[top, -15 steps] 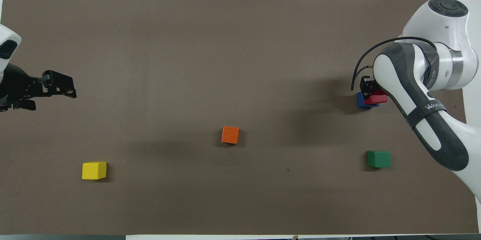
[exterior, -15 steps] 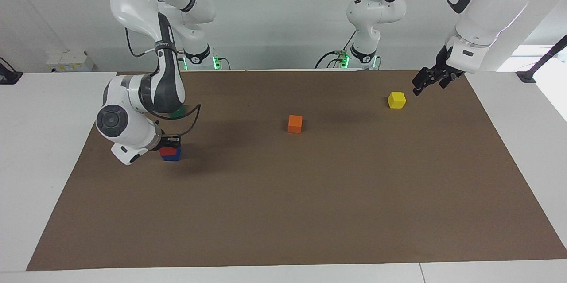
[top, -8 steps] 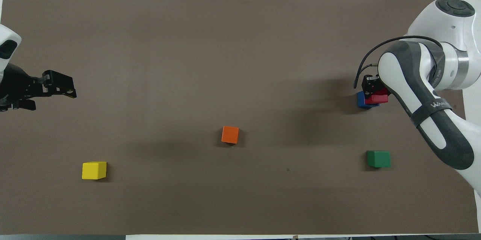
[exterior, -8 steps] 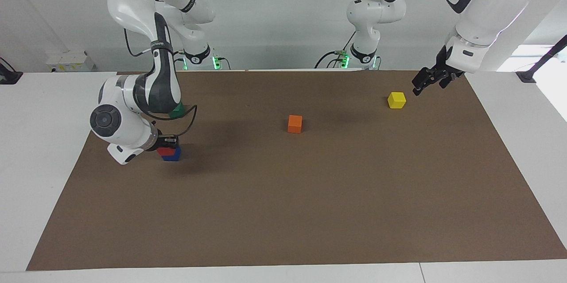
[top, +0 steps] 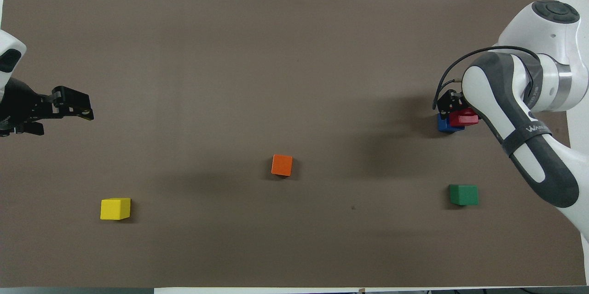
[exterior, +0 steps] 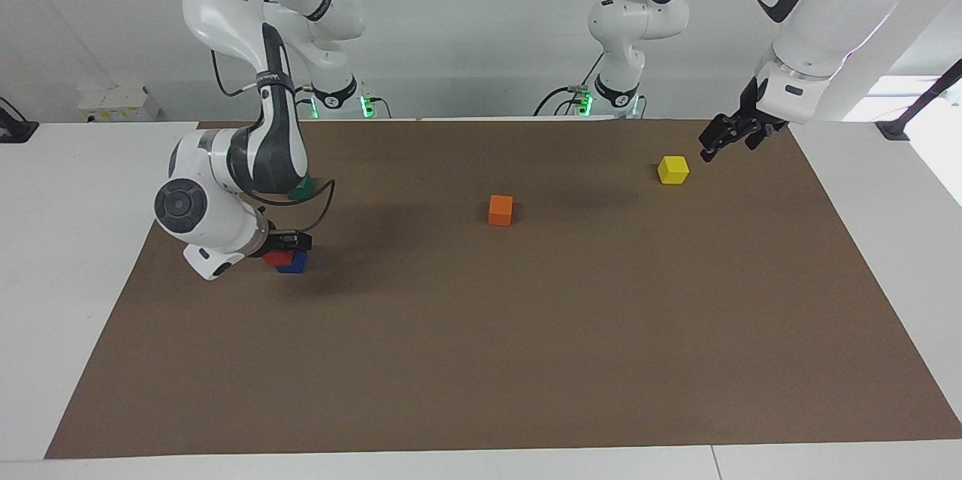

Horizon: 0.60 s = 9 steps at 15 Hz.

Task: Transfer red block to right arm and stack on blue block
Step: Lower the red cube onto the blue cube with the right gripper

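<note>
Seating red block (exterior: 275,258) on blue block (exterior: 294,263), frame's left; my right gripper (exterior: 289,243) grip unreadable. Back right gripper away once release is confirmed; left gripper (exterior: 723,136) waits.

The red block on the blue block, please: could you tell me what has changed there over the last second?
The red block has slid partly off the blue block, shifting with the right end effector toward the right arm's end of the table; it now overhangs that edge. The wrist shifted slightly. Whether the grip has let go cannot be told. The left end effector, yellow block, orange block and green block stayed put.
</note>
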Each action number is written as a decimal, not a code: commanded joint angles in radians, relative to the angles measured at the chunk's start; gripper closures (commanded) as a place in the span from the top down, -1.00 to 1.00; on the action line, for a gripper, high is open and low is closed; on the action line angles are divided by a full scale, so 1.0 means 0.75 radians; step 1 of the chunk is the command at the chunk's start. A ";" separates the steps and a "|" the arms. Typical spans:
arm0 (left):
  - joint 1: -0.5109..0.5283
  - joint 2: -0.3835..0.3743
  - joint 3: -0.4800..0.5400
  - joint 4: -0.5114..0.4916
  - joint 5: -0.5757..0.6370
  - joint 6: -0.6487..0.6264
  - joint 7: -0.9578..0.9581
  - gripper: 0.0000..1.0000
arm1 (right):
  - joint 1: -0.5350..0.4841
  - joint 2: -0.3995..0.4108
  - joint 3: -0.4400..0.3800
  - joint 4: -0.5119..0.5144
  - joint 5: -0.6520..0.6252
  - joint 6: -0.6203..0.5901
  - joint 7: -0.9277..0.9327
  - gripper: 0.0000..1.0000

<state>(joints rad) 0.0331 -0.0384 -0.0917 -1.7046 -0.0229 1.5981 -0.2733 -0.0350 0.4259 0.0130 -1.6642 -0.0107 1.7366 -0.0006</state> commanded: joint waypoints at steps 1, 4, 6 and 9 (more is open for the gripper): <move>0.005 -0.033 0.006 -0.036 -0.019 0.015 0.008 1.00 | -0.013 -0.034 0.011 -0.015 0.012 -0.002 0.023 1.00; 0.005 -0.033 0.006 -0.036 -0.019 0.015 0.008 1.00 | -0.009 -0.144 0.011 0.022 -0.004 -0.063 -0.032 1.00; 0.005 -0.033 0.006 -0.036 -0.019 0.015 0.008 1.00 | -0.013 -0.240 0.007 0.026 -0.008 -0.064 -0.172 1.00; 0.005 -0.033 0.006 -0.036 -0.019 0.013 0.008 1.00 | -0.017 -0.375 0.001 0.037 -0.027 -0.043 -0.385 1.00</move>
<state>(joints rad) 0.0331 -0.0384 -0.0917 -1.7046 -0.0229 1.5981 -0.2733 -0.0358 0.2215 0.0109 -1.6220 -0.0212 1.7047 -0.1955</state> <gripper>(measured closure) 0.000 0.000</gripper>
